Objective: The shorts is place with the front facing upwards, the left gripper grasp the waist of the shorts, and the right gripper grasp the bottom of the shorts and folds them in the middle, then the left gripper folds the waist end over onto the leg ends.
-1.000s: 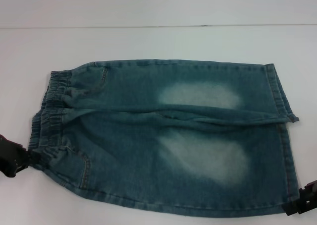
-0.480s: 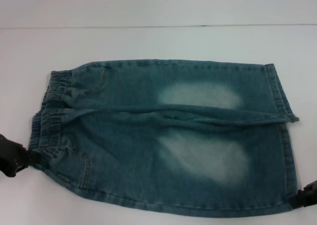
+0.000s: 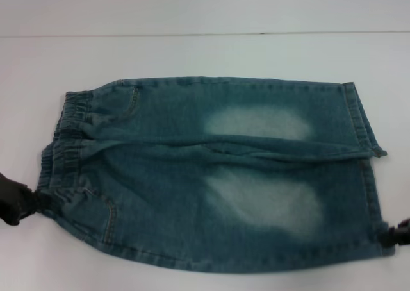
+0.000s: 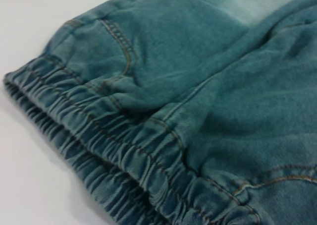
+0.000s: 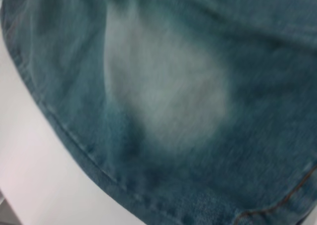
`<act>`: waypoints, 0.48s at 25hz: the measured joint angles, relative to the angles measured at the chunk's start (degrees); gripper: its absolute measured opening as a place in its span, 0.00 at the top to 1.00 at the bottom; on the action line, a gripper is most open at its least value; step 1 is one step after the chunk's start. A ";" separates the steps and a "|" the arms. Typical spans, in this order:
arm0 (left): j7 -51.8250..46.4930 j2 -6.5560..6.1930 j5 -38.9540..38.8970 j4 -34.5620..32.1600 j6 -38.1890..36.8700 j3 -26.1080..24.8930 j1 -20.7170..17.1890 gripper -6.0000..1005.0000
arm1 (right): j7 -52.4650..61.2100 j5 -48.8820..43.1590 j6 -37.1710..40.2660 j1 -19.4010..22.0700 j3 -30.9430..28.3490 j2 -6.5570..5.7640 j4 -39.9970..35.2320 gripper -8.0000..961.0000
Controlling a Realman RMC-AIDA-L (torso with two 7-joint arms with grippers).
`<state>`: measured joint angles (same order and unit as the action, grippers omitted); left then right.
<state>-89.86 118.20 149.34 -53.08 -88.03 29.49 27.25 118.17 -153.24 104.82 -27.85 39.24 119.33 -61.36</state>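
A plain white tabletop (image 3: pixel 205 54) filled the head view, with a thin dark seam running straight across its far part. The shorts (image 3: pixel 211 175) lay flat and spread at the middle, two faded whitish patches showing. The waist (image 3: pixel 64 143), gathered and puckered, pointed to the robot's left; the leg ends (image 3: pixel 365 150) pointed right. The left tool (image 3: pixel 16 201) sat at the near corner of the waist, touching the cloth; whether its fingers were apart or together could not be told. The right tool (image 3: pixel 398 233) sat at the near corner of the leg ends, mostly cut off by the picture's edge, its fingers likewise unclear. Bare white surface lay beyond the shorts.
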 joint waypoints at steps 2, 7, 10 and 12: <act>-2.66 -0.39 -0.04 -0.32 -0.40 -0.16 0.51 0.94 | 0.21 0.97 -0.02 0.18 -0.93 0.01 -2.08 0.95; -6.83 -0.59 -0.69 -2.92 -2.29 -0.72 2.25 0.94 | 0.69 3.83 -0.07 -1.06 -5.04 -0.38 -6.36 0.95; -8.87 -0.44 -2.20 -4.31 -2.81 -0.75 3.39 0.94 | 0.75 6.07 -0.81 -2.16 -6.21 -0.49 -7.98 0.95; -10.15 -0.34 -3.72 -5.12 -2.88 -0.75 4.06 0.94 | 0.86 7.62 -1.86 -2.84 -6.55 -0.53 -8.91 0.95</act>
<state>-100.01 117.86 145.61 -58.20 -90.90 28.74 31.31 119.03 -145.62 102.96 -30.69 32.69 118.79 -70.27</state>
